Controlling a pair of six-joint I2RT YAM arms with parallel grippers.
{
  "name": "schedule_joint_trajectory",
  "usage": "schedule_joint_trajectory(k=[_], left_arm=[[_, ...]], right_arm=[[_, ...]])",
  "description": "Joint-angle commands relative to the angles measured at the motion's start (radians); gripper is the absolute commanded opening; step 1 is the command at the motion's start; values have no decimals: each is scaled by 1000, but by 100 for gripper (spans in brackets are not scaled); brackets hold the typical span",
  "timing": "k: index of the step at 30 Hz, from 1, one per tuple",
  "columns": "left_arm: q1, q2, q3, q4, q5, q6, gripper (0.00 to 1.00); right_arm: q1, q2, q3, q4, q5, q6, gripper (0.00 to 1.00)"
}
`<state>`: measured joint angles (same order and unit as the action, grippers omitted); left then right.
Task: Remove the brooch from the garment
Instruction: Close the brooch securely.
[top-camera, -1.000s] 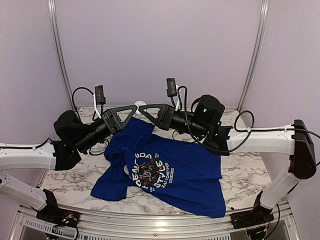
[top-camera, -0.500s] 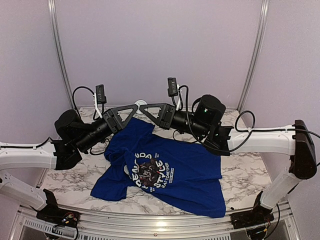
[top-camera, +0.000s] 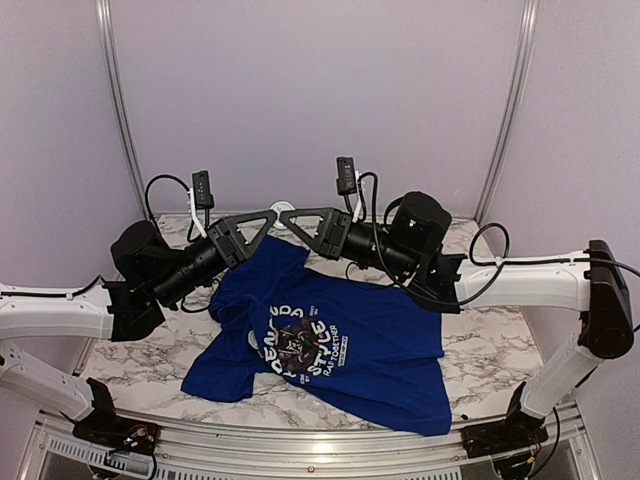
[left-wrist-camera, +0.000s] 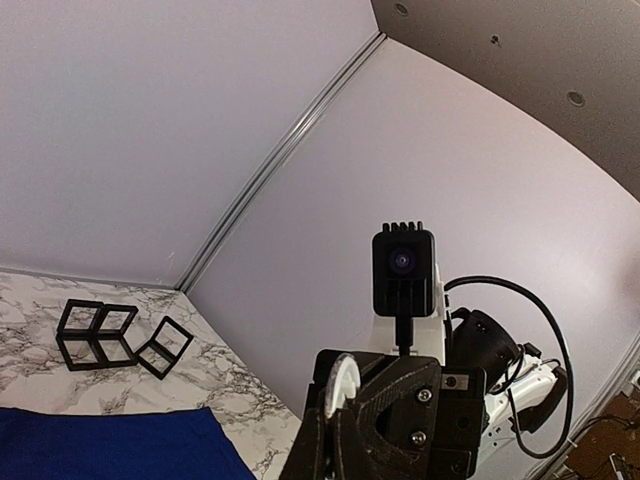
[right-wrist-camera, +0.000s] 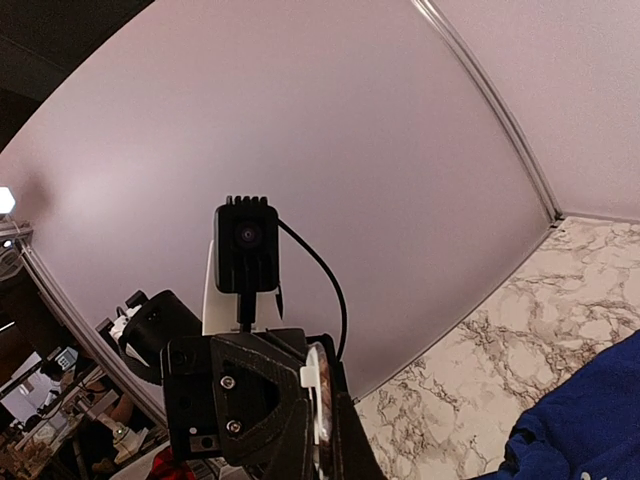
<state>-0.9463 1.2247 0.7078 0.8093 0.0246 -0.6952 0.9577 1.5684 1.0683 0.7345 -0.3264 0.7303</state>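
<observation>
The garment (top-camera: 340, 340), a royal-blue T-shirt with a panda print, lies crumpled on the marble table. It also shows in the left wrist view (left-wrist-camera: 110, 445) and the right wrist view (right-wrist-camera: 590, 420). The brooch (top-camera: 282, 208), a white round disc, is off the shirt, held in the air above the table's back edge. My left gripper (top-camera: 272, 214) and right gripper (top-camera: 293, 213) meet tip to tip at it. In the left wrist view the brooch (left-wrist-camera: 345, 385) sits between my left gripper's (left-wrist-camera: 338, 432) shut fingers. In the right wrist view the brooch (right-wrist-camera: 318, 398) sits between my right gripper's (right-wrist-camera: 326, 450) shut fingers.
Black wire-frame cubes (left-wrist-camera: 100, 335) lie on the marble table (top-camera: 130, 370) near the back corner. Aluminium posts (top-camera: 118, 110) stand at the back, against lilac walls. Both arms stretch over the shirt's upper part.
Both grippers have drifted very slightly to the right, still joined at the brooch. The shirt has not moved.
</observation>
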Motion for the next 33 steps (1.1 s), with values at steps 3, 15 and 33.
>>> schedule_joint_trajectory(k=[3,15,33], left_arm=[[-28,8,27,1,23,4,0],[-31,7,27,-11,-1,8,0],[-30,8,10,-19,-72,-34,0]], right_arm=[[-16,-21,-4,25,116,-2,4],[-15,-19,-16,55,142,18,4],[-15,-17,-31,93,155,29,4]])
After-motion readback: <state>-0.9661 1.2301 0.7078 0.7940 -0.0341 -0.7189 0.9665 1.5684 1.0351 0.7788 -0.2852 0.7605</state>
